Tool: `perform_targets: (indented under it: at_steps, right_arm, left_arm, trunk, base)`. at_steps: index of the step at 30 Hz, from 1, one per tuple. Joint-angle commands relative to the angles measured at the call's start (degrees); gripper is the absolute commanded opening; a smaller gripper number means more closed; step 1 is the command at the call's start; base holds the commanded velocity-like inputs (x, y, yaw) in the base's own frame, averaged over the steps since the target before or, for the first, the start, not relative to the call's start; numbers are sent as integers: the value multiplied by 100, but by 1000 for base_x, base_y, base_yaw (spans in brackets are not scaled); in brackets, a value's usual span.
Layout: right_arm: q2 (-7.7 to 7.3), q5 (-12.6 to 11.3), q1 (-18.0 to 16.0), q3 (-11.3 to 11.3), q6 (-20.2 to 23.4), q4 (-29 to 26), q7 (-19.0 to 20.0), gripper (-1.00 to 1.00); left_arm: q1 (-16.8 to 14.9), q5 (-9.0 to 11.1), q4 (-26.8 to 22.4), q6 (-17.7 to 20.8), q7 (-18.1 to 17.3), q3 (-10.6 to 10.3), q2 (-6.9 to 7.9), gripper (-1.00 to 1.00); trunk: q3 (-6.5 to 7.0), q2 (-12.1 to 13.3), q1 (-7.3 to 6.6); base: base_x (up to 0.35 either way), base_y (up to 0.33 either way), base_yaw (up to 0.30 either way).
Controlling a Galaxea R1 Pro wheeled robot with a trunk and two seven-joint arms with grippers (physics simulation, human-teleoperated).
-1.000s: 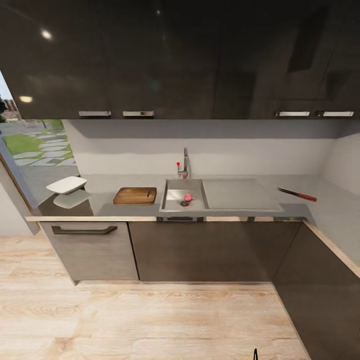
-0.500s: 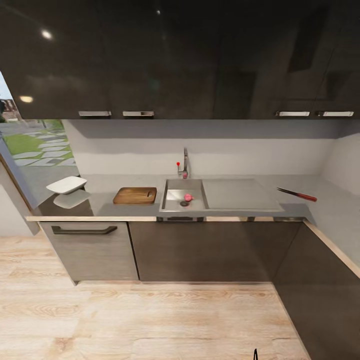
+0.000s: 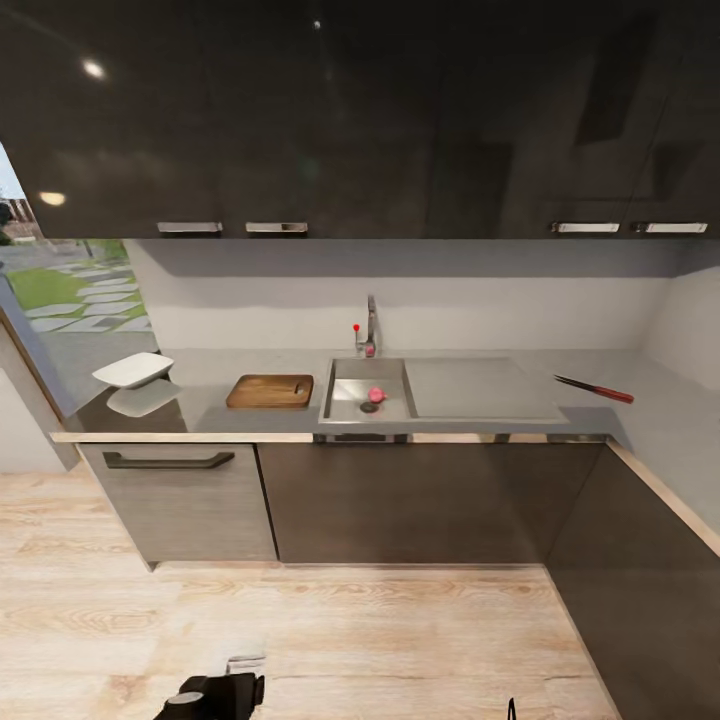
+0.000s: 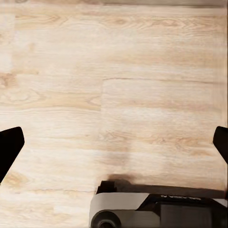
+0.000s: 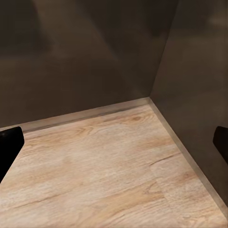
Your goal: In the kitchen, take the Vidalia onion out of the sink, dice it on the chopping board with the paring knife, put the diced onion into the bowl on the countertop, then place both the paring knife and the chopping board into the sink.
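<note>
Head view, onion (image 3: 376,395) in sink (image 3: 345,400), knife (image 3: 595,389) on countertop (image 3: 655,415) far right

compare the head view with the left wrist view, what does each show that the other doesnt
Head view alone: the countertop carrying the bowl, chopping board and paring knife, and the sink with the onion in its basin. Left wrist view alone: the left gripper's two dark fingertips set wide apart, nothing between them, and a grey and black part of the robot. Both: the light wood floor.

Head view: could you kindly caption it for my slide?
Onion in the sink, chopping board left, paring knife right.
</note>
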Motion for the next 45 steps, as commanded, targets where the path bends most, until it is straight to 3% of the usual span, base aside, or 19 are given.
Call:
perform_targets:
  at_steps: [1,4,8,12,14,15,22,23,24,25,29,31,35,41,43,44,45]
  right_arm:
    - [1,9,-5,-37,-19,2,14,100]
    - [1,9,-5,-37,-13,2,14,100]
    - [-2,9,-4,-37,-11,2,14,100]
    - [-7,9,-6,-37,-15,-2,14,100]
    - [-11,9,-5,-37,-12,-1,20,100]
    - [-14,9,-5,-37,-6,0,83,100]
    - [-11,9,-5,-37,-3,-6,215,100]
    - [-13,9,-4,-37,-4,-5,222,100]
    - [-15,9,-6,-37,-2,-6,229,100]
    - [-16,9,-7,-37,0,-5,231,100]
    - [-11,9,-7,-37,101,-6,233,100]
    - [-6,9,-7,-37,194,-6,234,100]
    - [-7,0,-8,-37,626,-11,244,100]
    - [-11,-7,-4,-37,1243,14,257,100]
    - [-8,-8,10,-37,1929,22,307,100]
    - [-3,-8,36,-37,2807,26,553,100]
    - [-4,-8,50,-37,3016,26,647,100]
  left_arm:
    - [-43,4,-178,219,28,-49,-23,100]
    - [-386,2,-660,745,31,-241,-190,100]
    - [-827,1,-821,934,56,-422,-305,100]
    - [-1580,10,-879,1332,70,-508,-361,100]
    - [-2364,36,-794,1670,74,-527,-374,100]
    - [-3237,60,-458,1790,75,-533,-392,100]
    - [-5017,129,705,1863,73,-537,-428,100]
    - [-5343,177,959,1863,74,-538,-431,100]
    - [-5973,292,1471,1861,91,-538,-433,100]
    - [-6251,330,1695,1859,97,-538,-434,100]
    - [-6698,383,2039,1857,103,-541,-433,100]
    - [-6756,406,2076,1864,87,-540,-428,100]
    - [-6810,466,1571,1887,49,-576,-410,100]
    - [-6809,487,1274,1898,38,-908,-389,100]
    - [-6803,491,1328,1899,37,-970,-385,100]
    - [-6801,490,1452,1899,37,-995,-384,100]
    - [-6801,491,1477,1899,37,-998,-384,100]
  trunk:
    - [-13,-12,4]
    - [-13,-12,4]
    - [-13,-12,4]
    - [-13,-12,4]
    - [-13,-12,4]
    - [-13,-12,4]
    - [-13,-12,4]
    - [-13,-12,4]
    - [-13,-12,4]
    - [-13,-12,4]
    - [-13,-12,4]
    - [-13,-12,4]
    - [-13,-12,4]
    - [-13,-12,4]
    - [-13,-12,4]
    - [-13,-12,4]
    - [-13,-12,4]
  base:
    - [0,0,0]
    - [0,0,0]
    - [0,0,0]
    - [0,0,0]
    - [0,0,0]
    - [0,0,0]
    - [0,0,0]
    - [0,0,0]
    - [0,0,0]
    - [0,0,0]
    - [0,0,0]
    - [0,0,0]
    - [0,0,0]
    - [0,0,0]
    - [0,0,0]
    - [0,0,0]
    - [0,0,0]
